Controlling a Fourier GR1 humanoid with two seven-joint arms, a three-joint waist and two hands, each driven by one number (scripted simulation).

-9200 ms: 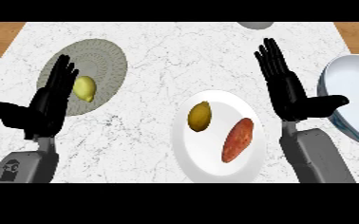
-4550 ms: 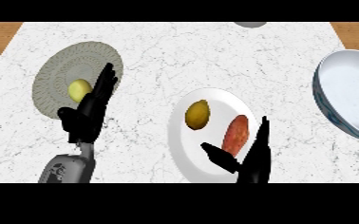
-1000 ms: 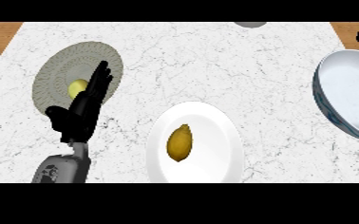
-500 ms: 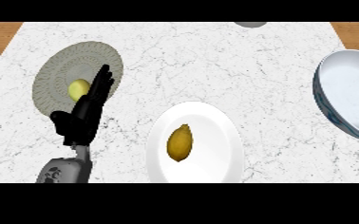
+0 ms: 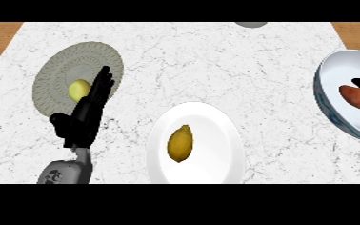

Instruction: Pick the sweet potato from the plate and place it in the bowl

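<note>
Head view, change: the sweet potato (image 5: 349, 94) now lies in the bowl (image 5: 327, 97) at the right edge; half a second ago the bowl showed none.
Right hand: only a dark tip at the right edge; fingers cannot be told.
Left hand (image 5: 83, 117): resting at lower left, fingers straight and together, overlapping the grey plate (image 5: 56, 74) beside a yellow fruit (image 5: 79, 90).
White plate (image 5: 225, 148): holds a lemon (image 5: 180, 143).
Sweet potato versus fingers: well apart from the left hand.

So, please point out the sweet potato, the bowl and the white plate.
sweet potato (image 5: 350, 95), head view, its reddish body.
bowl (image 5: 325, 100), head view, its left rim.
white plate (image 5: 218, 138), head view, bare right side.
</note>
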